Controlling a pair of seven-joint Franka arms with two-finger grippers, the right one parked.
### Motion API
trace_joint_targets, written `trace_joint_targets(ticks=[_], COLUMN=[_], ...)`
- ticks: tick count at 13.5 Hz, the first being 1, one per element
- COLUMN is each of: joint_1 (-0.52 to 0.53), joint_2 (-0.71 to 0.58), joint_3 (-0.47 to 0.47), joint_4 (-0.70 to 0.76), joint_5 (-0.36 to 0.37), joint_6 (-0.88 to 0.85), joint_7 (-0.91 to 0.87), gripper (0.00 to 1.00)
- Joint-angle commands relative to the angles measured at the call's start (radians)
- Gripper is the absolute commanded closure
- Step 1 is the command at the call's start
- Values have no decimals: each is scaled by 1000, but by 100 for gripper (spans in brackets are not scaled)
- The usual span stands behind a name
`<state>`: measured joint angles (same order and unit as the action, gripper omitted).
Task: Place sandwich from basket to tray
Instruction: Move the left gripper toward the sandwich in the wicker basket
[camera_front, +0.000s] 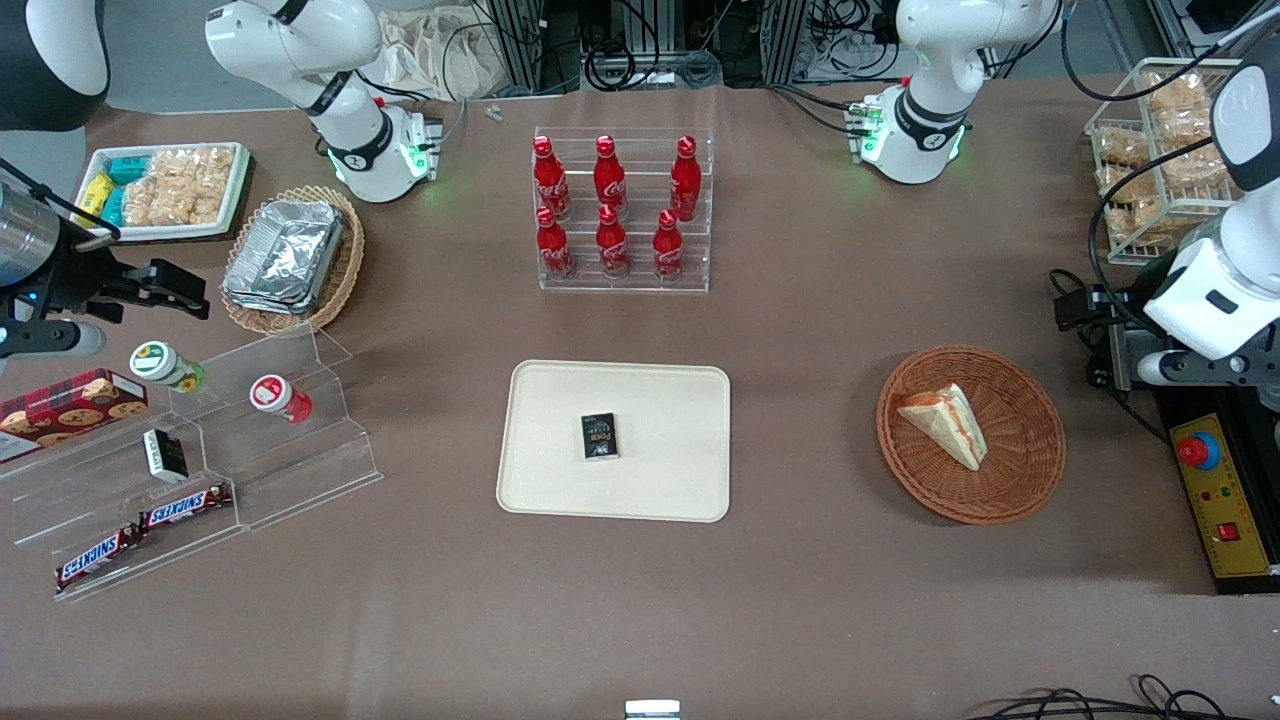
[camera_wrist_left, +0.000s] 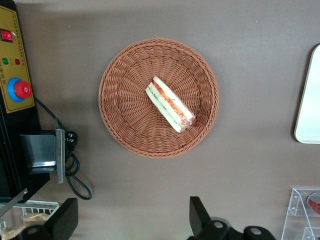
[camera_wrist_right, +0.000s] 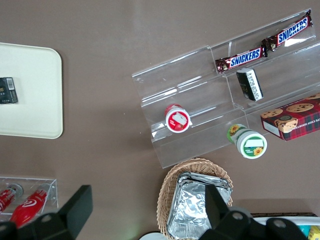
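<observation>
The sandwich (camera_front: 945, 422), a white-bread wedge with orange and green filling, lies in the round orange-brown wicker basket (camera_front: 1010, 480). In the left wrist view the sandwich (camera_wrist_left: 170, 104) lies near the middle of the basket (camera_wrist_left: 125, 115). The cream tray (camera_front: 560, 480) lies beside the basket toward the parked arm's end, with a small black packet (camera_front: 599, 437) on it; its edge shows in the left wrist view (camera_wrist_left: 307, 100). My left gripper (camera_front: 1205, 372) hangs high beside the basket, toward the working arm's end. In the wrist view the gripper (camera_wrist_left: 132, 222) is open and empty, apart from the basket.
A yellow control box (camera_front: 1225, 495) with a red button and cables lies beside the basket under my arm. A rack of red cola bottles (camera_front: 620, 210) stands farther from the camera than the tray. A wire rack of snacks (camera_front: 1160, 150), a pale basket of foil containers (camera_front: 290, 260) and an acrylic stand (camera_front: 200, 470) are also here.
</observation>
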<state>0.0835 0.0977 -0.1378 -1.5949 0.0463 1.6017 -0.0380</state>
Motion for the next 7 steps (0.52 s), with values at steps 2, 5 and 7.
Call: trace_joint_targets(ticks=[2, 5, 7], joint_1=[-16, -16, -14], joint_2=[-15, 13, 4], joint_3=[-8, -19, -19], joint_4=[-52, -86, -185], joint_5=[-11, -20, -55], joint_6=[-25, 20, 143], joint_7=[-40, -75, -155], gripper=[1, 1, 1])
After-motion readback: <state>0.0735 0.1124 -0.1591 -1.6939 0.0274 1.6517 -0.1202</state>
